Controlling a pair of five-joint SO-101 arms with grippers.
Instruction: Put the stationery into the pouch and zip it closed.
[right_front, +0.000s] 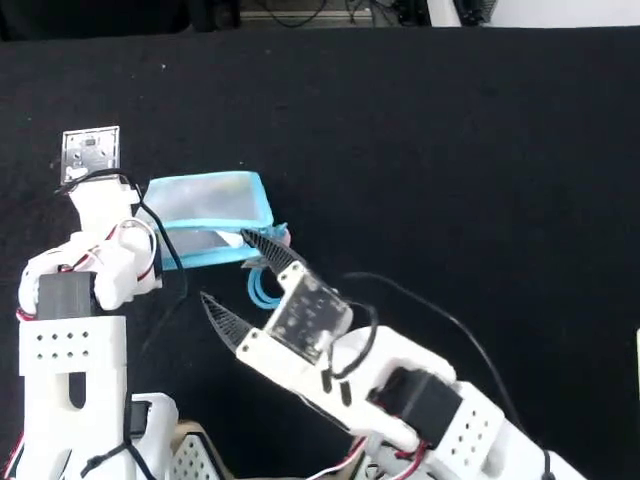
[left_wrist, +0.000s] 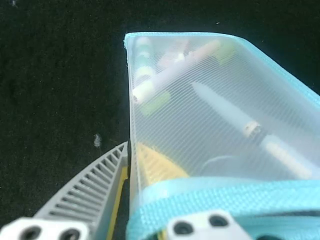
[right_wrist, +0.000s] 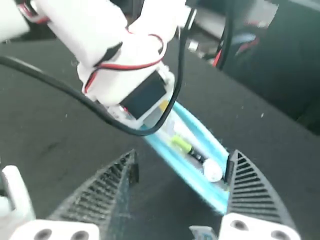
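Note:
The translucent pouch (right_front: 205, 205) with teal edging is held above the black table, left of centre. Pens and other stationery (left_wrist: 220, 112) show through its mesh side. My left gripper (right_front: 138, 215) is at the pouch's left end, shut on its edge; a grey finger (left_wrist: 92, 192) lies outside the mesh. My right gripper (right_front: 225, 267) stands open just in front of the pouch's right end, one black fingertip (right_front: 250, 238) touching the zip edge. In the right wrist view the teal zip edge (right_wrist: 192, 167) runs between the open black fingers. A teal loop (right_front: 262, 287) hangs by that end.
A small silver square plate (right_front: 90, 152) sits on the left arm's wrist. The black cloth (right_front: 450, 150) stretches wide to the right and behind the pouch. Cables and equipment lie beyond the table's far edge.

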